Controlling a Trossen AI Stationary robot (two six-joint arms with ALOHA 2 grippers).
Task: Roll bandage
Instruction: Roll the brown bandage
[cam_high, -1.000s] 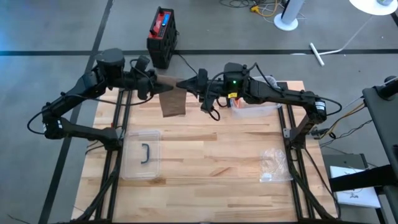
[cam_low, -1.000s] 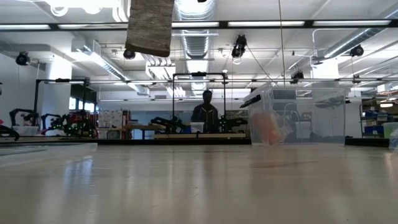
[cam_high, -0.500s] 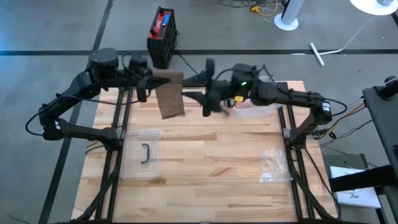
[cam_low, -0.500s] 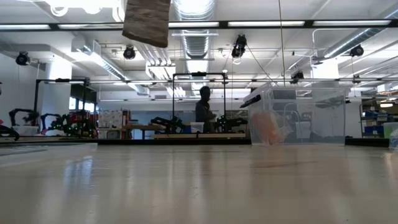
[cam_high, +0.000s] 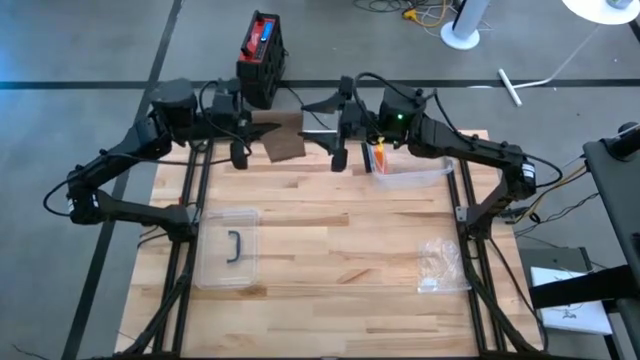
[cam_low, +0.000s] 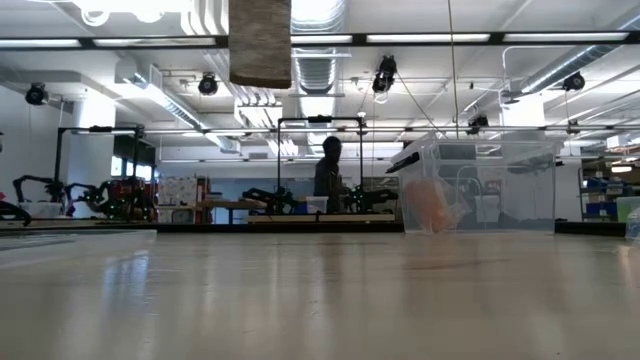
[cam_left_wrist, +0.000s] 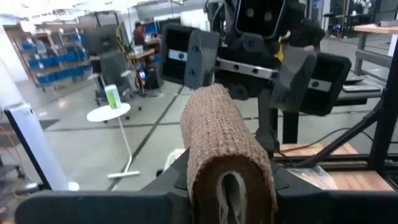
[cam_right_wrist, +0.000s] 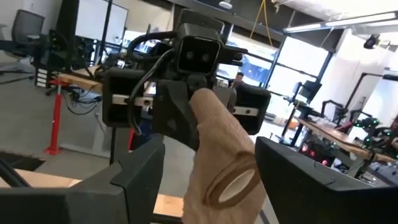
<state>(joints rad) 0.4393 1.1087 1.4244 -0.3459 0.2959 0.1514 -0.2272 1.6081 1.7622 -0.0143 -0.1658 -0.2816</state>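
The bandage (cam_high: 284, 146) is a brown roll held high over the table's far edge, between the two arms. A loose tail (cam_low: 260, 42) hangs below it. My left gripper (cam_high: 262, 132) comes in from the left and is shut on the roll (cam_left_wrist: 222, 140). My right gripper (cam_high: 322, 130) faces it from the right and is open. Its fingers stand on either side of the roll's free end (cam_right_wrist: 225, 182) without touching it. My left gripper pinches the end of the roll (cam_left_wrist: 229, 186) that faces it between its two fingers. The fingers come in level from the table's left, and the roll lies along them, pointing toward the right gripper. The roll is lifted clear of the table, with its tail hanging slack.
A clear lid with a dark handle (cam_high: 230, 248) lies on the table's left. A clear bin (cam_high: 410, 170) holding something orange stands at the far right, and a plastic bag (cam_high: 438, 264) lies near right. A red-and-black box (cam_high: 260, 52) sits on the floor beyond. A person (cam_low: 328, 180) stands far behind.
My right gripper has let go of the roll, turned about its wrist, opened wide and drawn back a little toward the table's right. My left gripper has shut on the roll. The hanging tail has shifted slightly and looks shorter from above.
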